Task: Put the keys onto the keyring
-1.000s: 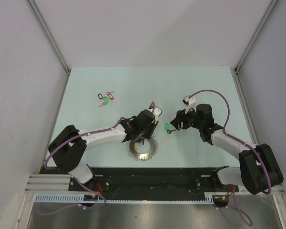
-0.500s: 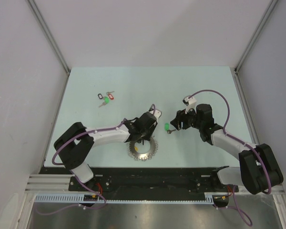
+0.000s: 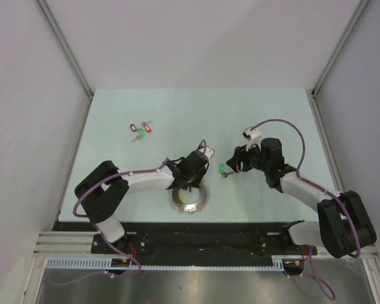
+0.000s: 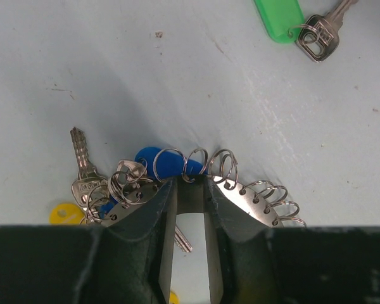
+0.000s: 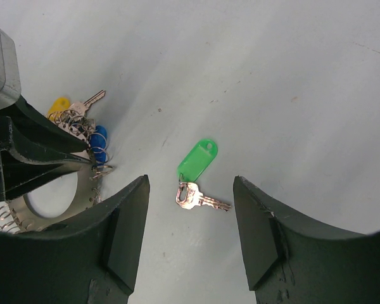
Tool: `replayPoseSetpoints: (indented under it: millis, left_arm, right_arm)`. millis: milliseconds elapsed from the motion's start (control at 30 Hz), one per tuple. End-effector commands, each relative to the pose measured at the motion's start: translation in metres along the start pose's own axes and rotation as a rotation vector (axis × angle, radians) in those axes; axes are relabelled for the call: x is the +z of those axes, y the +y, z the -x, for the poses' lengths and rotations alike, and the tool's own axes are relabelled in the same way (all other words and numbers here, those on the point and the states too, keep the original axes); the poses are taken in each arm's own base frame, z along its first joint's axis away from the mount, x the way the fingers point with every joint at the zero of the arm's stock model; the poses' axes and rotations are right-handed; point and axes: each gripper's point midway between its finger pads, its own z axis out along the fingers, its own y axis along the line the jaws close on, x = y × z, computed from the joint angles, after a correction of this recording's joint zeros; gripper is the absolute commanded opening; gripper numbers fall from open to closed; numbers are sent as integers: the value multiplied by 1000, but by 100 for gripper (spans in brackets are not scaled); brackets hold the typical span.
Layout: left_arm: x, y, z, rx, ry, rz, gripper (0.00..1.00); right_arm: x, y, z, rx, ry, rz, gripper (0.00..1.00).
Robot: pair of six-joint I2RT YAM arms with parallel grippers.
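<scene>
The jaws of the left gripper (image 4: 190, 187) have been drawn in and are now closing on the rim of the keyring (image 4: 248, 194) at 12 o'clock on the table (image 3: 177, 114), so the green key (image 5: 197, 161), left loose at its 2 o'clock under the wide-spread right gripper (image 5: 190, 182), can be added next.

We count one keyring (image 3: 191, 199), one loose green-tagged key (image 5: 196, 171), one blue tag (image 4: 153, 158) at that ring, and one bunch of three keys (image 3: 141, 130).
</scene>
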Motion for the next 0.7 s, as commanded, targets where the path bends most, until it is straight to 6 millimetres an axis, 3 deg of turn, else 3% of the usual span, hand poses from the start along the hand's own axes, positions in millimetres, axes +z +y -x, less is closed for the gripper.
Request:
replayPoseSetpoints:
  millis: [0,333,667]
  left_arm:
    - [5,1,9,-34,-38,18,27]
    - [10,-2,6,-39,-29,8,22]
    - [5,-2,8,-26,-37,1,0]
  right_arm:
    - [0,1,10,-9,-35,4,61]
    - [1,1,9,-10,-33,7,61]
    - [0,3,10,-16,-35,19,61]
